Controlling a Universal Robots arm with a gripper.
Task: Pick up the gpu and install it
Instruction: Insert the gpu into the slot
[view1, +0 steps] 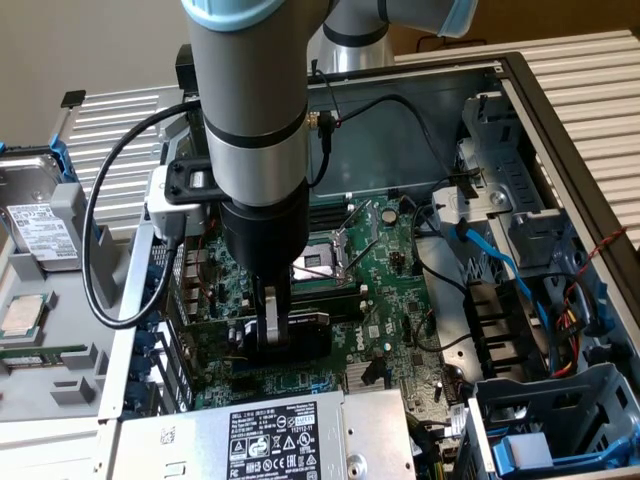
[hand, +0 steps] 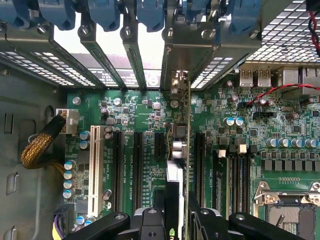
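Clamped edge-on in the gripper (hand: 172, 220), the gpu (hand: 176, 165) shows part of its cooler, standing upright over the motherboard (hand: 250, 150) slots; printing unreadable.

Your exterior view looks down at a slant from above into the open grey metal computer case (view1: 560, 120), close enough that the grey robot arm (view1: 250, 110) blocks its middle. Your wrist view hangs low inside that case, facing straight down along the large green motherboard (hand: 145, 125). Both views share this motherboard (view1: 390, 300).
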